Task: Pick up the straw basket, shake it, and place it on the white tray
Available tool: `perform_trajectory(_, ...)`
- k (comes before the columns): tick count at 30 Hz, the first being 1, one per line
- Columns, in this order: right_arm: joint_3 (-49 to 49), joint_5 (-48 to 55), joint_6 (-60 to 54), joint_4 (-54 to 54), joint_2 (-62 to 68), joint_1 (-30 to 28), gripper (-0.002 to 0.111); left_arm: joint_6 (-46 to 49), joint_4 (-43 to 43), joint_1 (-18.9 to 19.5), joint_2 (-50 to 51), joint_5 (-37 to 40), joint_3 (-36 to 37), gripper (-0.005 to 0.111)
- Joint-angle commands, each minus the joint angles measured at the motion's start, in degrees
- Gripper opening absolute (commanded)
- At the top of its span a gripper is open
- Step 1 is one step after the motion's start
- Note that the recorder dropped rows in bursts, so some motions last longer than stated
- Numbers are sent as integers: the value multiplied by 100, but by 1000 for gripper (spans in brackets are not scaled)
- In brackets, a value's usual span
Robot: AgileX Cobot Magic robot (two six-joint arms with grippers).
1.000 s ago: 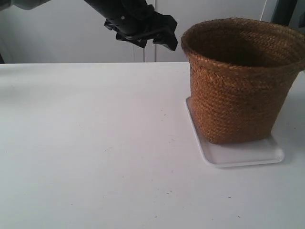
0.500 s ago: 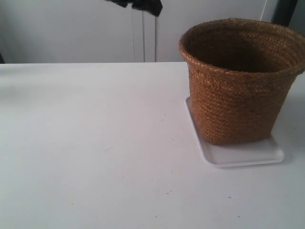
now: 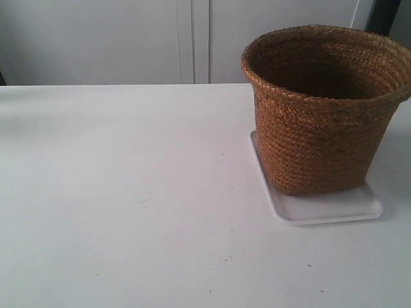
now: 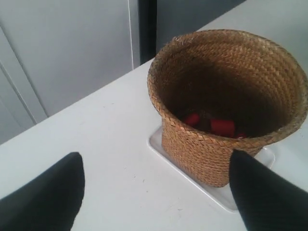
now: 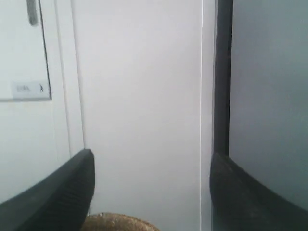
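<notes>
Judging the job all but finished: the basket [image 3: 324,109] stands on the tray [image 3: 327,208], ahead of and below my left gripper [image 4: 155,192], whose jaws gape empty. My right gripper [image 5: 151,192] is spread too, holding nothing, above the basket's rim. Next I'd only park both arms.

Bright diffuse light; table [image 3: 115,192] washed out (faint shadows); straw basket [image 3: 318,144] interior dim.
</notes>
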Motion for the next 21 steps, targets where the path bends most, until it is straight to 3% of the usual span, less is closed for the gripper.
perform_trajectory(1,330,36,363,-28,-1268,11,63,529,-582,13,-1295,-1424,1756,83)
perform_trajectory(4,405,340,625,20,-1951,11,63,808,-817,13,-2221,-2548,3009,83)
perform_trajectory(10,419,728,625,56,-3047,11,63,628,-817,13,-4050,-3744,5156,83)
perform_trajectory(19,419,1164,625,56,-3774,11,63,221,-674,13,-5666,-4427,7181,83)
perform_trajectory(21,419,1154,625,56,-3774,11,63,-494,-201,13,-5862,-4481,7538,83)
